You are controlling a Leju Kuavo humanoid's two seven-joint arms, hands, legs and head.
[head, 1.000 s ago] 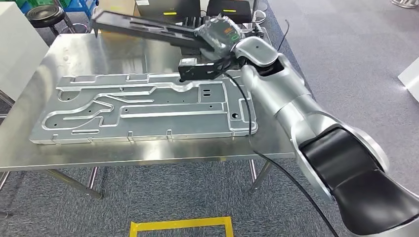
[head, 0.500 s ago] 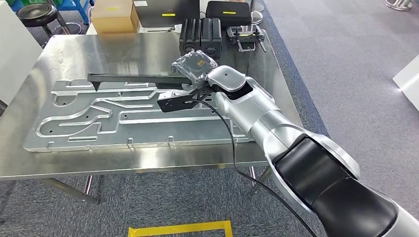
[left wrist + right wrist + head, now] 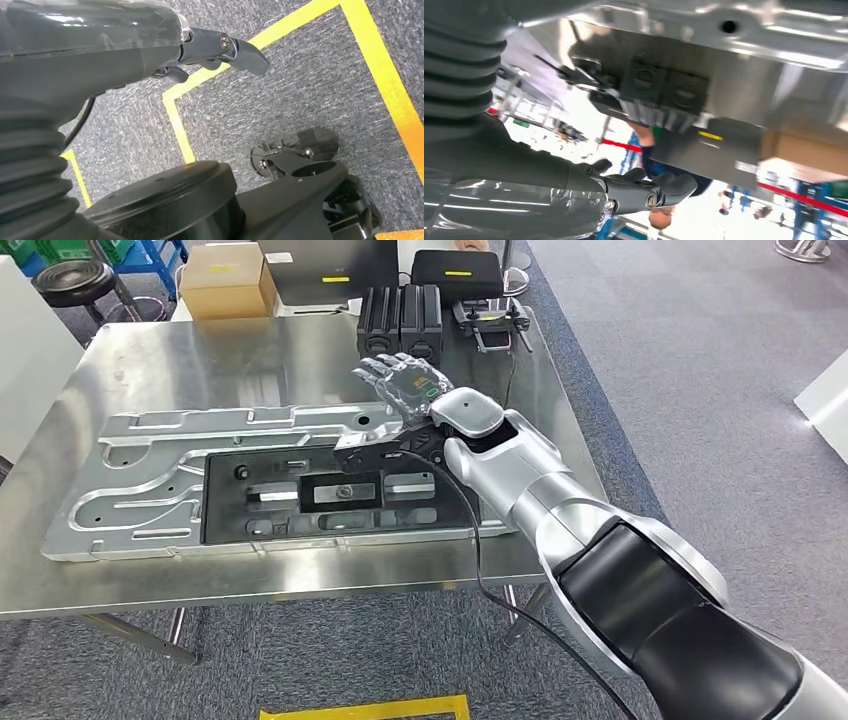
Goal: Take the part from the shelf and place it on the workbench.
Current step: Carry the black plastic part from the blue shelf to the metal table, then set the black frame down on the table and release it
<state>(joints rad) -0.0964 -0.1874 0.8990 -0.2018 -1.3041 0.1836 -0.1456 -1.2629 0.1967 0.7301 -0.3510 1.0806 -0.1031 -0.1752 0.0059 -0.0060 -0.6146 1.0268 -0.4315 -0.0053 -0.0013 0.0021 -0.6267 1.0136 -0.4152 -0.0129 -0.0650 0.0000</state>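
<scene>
The black part [image 3: 335, 497] lies flat on the grey plate [image 3: 130, 455] on the bench [image 3: 200, 360]; placing looks done. The right robot hand [image 3: 400, 382], at the part's 1 o'clock, is spread wide and empty; next it should withdraw. The left robot hand [image 3: 220, 47] hangs empty, fingers apart.

Left hand over taped carpet
The left hand [image 3: 220, 52] hangs with fingers apart above grey carpet [image 3: 300, 90] marked by yellow tape [image 3: 176, 120].

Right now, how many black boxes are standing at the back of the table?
2. One black box and a second black box stand side by side, touching, at the far edge of the table, just beyond the right hand.
</scene>
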